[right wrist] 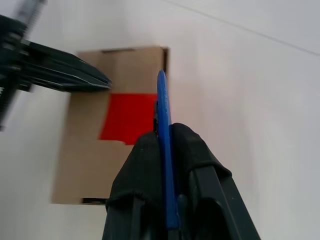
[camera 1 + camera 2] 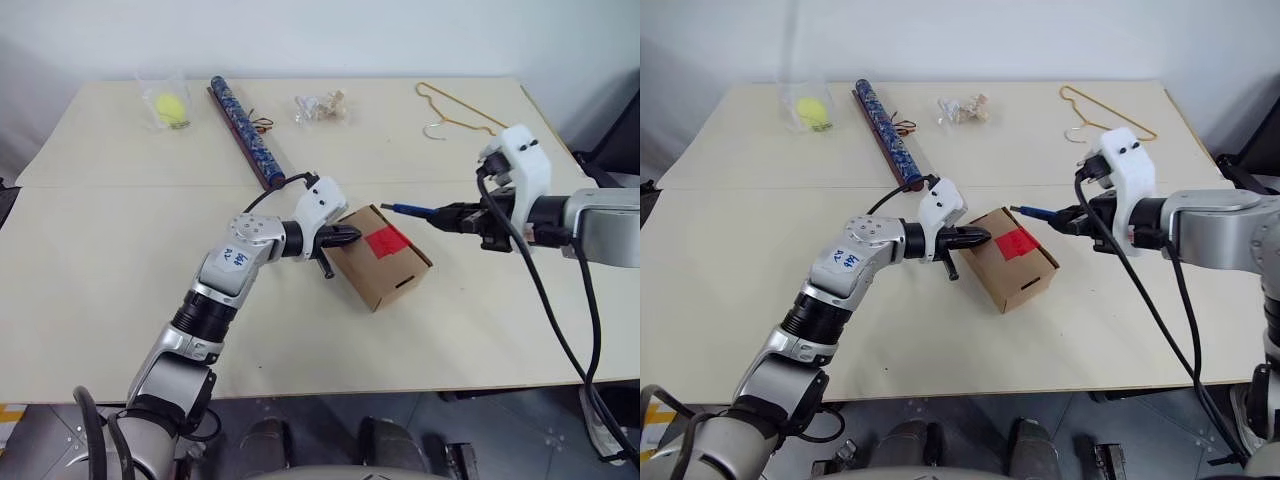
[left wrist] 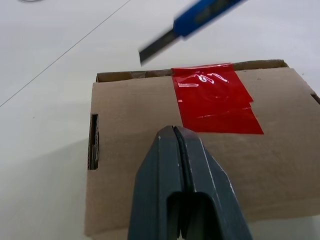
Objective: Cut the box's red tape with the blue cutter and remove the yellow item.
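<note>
At the upper left of the head view, a small yellow-green ball in a clear bag sits near the far edge of the pale table. Just right of it, a long dark patterned tube runs diagonally down toward the table's middle, with a small crumpled clear wrapper further right along the far edge.

Left of centre, the left gripper reaches in from the lower left, its two black fingers pressed together with nothing between them, their tips resting against the top of the box at its left edge. In the left wrist view the shut fingers lie over the brown cardboard, just short of the red tape.

The box stands at the centre of the frame, tilted so one corner points toward the lower edge, a tab slot showing in its lower right side. The red tape covers a small patch of the box top, toward its right end.

To the right of the box, the blue cutter hangs level above the table, its tip just beside the box's upper right corner and close to the tape. The right gripper is clamped on the cutter's rear part; the right wrist view shows the blue cutter pinched between its two black fingers.

At the upper right, a thin yellow wire hanger lies flat on the table.
</note>
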Action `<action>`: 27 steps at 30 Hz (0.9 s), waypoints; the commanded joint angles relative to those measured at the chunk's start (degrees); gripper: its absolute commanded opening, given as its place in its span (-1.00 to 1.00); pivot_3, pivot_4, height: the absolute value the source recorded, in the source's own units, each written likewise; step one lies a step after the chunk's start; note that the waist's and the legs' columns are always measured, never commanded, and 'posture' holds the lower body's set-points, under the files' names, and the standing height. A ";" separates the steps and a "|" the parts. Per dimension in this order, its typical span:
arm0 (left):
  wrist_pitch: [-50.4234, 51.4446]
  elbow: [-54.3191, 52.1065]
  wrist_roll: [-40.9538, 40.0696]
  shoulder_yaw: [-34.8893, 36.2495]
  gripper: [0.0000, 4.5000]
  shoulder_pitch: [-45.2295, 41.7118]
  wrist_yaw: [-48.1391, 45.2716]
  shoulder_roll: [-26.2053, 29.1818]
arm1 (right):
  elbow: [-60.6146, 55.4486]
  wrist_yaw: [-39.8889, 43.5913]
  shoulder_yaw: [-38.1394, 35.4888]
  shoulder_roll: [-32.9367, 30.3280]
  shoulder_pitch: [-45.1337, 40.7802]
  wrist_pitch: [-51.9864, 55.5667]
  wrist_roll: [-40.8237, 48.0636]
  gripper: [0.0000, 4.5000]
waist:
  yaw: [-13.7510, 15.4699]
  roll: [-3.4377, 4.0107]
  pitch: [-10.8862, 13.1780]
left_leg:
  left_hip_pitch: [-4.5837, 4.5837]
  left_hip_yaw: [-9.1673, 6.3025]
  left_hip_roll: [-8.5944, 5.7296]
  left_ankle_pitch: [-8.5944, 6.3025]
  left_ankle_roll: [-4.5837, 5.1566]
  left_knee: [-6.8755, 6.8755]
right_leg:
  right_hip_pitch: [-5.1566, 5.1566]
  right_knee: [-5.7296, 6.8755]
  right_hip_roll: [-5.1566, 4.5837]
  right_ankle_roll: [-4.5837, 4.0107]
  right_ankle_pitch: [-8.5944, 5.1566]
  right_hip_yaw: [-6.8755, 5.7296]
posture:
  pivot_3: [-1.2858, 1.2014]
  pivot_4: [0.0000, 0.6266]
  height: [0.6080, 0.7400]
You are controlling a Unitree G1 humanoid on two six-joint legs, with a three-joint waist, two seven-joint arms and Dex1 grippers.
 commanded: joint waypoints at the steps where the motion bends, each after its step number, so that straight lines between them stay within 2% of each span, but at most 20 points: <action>1: 0.86 -1.78 0.41 -0.18 -1.00 -0.59 0.30 -0.32 | -0.27 1.33 -1.00 0.55 -2.36 0.95 -3.40 -0.93 | -0.06 0.00 0.00 | 0.00 0.00 0.00 0.00 0.00 0.00 | -0.01 0.01 0.00 0.00 0.00 0.00 | 0.03 -0.52 1.00; 16: 4.50 -4.80 -0.14 0.13 -1.00 1.09 0.77 0.39 | 0.21 13.04 0.32 6.23 -4.80 -0.76 -18.30 -0.93 | -0.13 0.00 0.00 | -0.04 0.09 0.00 0.01 -0.01 -0.01 | -0.14 0.07 0.00 0.00 0.00 0.06 | 0.03 -0.52 1.00; 27: 5.01 -5.21 -0.10 -0.19 -1.00 1.19 0.44 0.59 | -1.98 16.03 1.08 10.80 -1.63 -0.07 -24.59 -0.93 | -0.15 0.00 0.00 | -0.04 0.15 0.01 0.01 -0.02 -0.01 | -0.23 0.16 0.01 0.00 0.00 0.12 | 0.03 -0.52 1.00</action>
